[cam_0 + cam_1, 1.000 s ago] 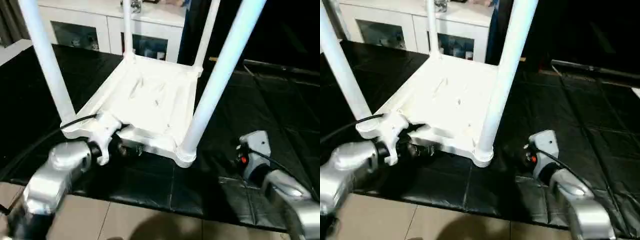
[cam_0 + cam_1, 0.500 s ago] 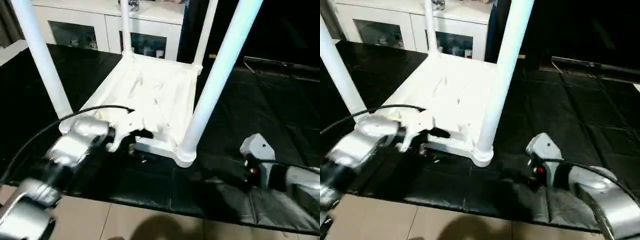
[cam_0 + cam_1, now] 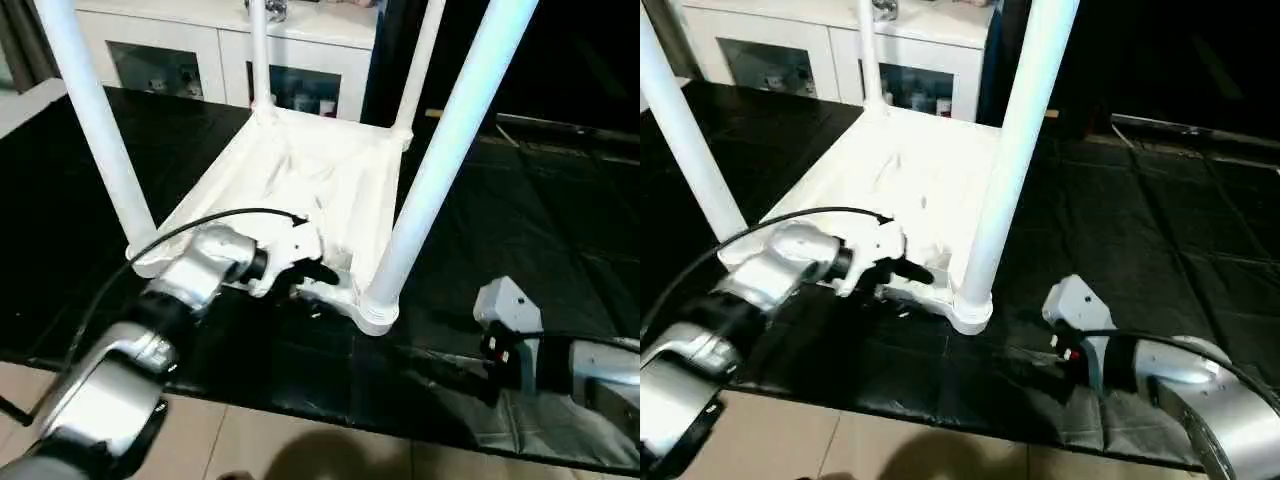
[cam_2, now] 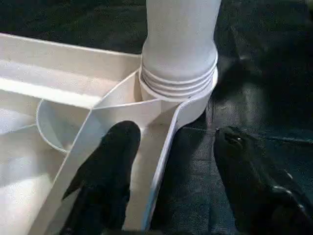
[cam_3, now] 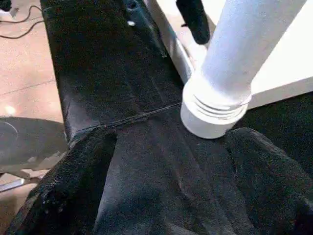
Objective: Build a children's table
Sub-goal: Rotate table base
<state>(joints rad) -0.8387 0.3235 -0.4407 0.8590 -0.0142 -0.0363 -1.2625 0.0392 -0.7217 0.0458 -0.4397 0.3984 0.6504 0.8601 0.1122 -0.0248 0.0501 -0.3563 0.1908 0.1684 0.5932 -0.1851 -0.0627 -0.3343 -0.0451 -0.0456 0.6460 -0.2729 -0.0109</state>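
Observation:
The children's table [image 3: 320, 180] lies upside down on the black mat, all four white legs standing up in its corner sockets. The near right leg [image 3: 450, 150] rises from the socket [image 4: 178, 83] closest to me. My left gripper [image 4: 177, 137] is at the near rim just left of that socket. It straddles the rim wall, one finger [image 4: 110, 166] inside and the other finger [image 4: 244, 181] outside, apart from it. My right gripper [image 5: 171, 137] hovers low over the mat to the right of the same socket [image 5: 215, 110], open with nothing between its fingers.
A white cabinet [image 3: 200, 60] with glass doors stands behind the mat [image 3: 560, 200]. The mat's front edge drops to a tiled floor [image 3: 300, 440]. A black cable [image 3: 200, 225] loops over my left forearm.
My left gripper has slid right along the near rim toward the near right socket, and its fingers have narrowed. My right arm has shifted toward the mat's front edge.

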